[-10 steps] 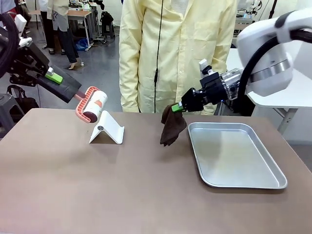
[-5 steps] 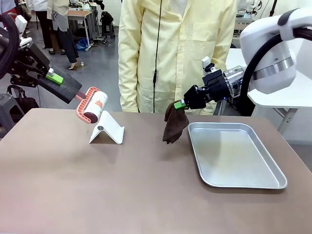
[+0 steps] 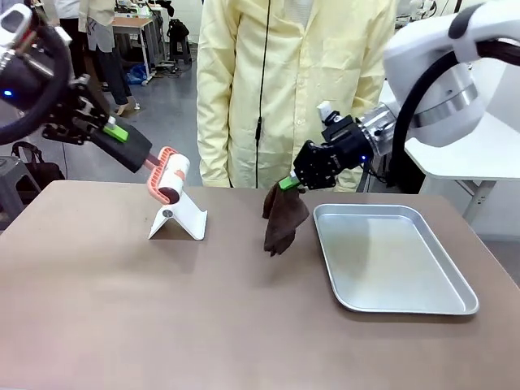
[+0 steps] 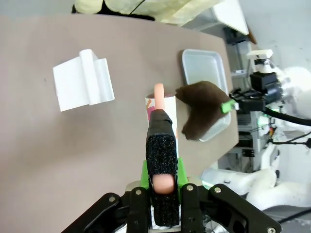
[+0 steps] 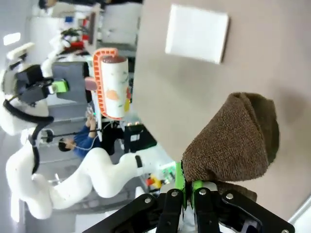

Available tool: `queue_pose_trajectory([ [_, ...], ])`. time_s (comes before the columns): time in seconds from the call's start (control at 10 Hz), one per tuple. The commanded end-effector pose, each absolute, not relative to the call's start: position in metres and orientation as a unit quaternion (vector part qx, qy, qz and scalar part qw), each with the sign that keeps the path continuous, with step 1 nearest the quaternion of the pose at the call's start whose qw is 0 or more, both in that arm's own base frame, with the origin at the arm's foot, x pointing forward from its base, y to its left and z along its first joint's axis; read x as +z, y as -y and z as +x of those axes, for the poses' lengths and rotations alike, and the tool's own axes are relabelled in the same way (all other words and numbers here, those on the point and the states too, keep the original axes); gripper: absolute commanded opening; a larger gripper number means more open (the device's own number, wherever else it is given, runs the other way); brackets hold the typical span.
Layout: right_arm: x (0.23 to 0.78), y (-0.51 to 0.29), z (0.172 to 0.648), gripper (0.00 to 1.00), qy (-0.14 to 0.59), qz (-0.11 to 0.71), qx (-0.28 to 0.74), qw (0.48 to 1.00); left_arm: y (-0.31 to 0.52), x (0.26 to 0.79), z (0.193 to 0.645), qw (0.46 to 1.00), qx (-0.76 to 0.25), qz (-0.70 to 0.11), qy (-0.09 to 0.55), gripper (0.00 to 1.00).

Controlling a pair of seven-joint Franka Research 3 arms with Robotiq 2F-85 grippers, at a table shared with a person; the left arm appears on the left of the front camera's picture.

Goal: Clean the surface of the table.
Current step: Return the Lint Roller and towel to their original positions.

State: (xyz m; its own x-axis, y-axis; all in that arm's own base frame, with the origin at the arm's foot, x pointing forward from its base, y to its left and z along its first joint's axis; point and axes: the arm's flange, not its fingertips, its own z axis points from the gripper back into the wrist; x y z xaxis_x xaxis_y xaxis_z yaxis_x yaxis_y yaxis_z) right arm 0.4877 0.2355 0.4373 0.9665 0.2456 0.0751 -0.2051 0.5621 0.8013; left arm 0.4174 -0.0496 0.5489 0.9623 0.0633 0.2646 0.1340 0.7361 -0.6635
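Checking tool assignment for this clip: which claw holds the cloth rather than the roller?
The right claw: it is shut on the brown cloth hanging beside the tray. The left claw grips the lint roller.

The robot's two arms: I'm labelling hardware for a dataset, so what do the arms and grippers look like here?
Both arms have glossy white rounded shells with black joint bands; a thick black cable loops over the right arm. The left arm shows a small blue light. The left gripper and the right gripper are black and angular, with bright green finger pads.
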Motion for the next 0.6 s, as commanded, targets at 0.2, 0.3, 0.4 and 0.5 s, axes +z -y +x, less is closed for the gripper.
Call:
queue_pose_trajectory([
  [0.2,0.453,-0.279,0.522,0.06,-0.103,0.322,-0.024,0.941,0.084,0.542,0.432,0.947,0.0,-0.297,0.124,0.22],
  [0.3,0.446,-0.285,0.527,0.06,-0.095,0.282,-0.066,0.952,0.091,0.538,0.433,0.951,0.001,-0.286,0.122,0.22],
  [0.4,0.436,-0.293,0.529,0.06,-0.093,0.239,-0.069,0.964,0.097,0.533,0.437,0.953,0.002,-0.281,0.116,0.22],
  [0.5,0.426,-0.3,0.529,0.06,-0.085,0.206,-0.042,0.974,0.103,0.53,0.44,0.956,0.01,-0.267,0.118,0.22],
])
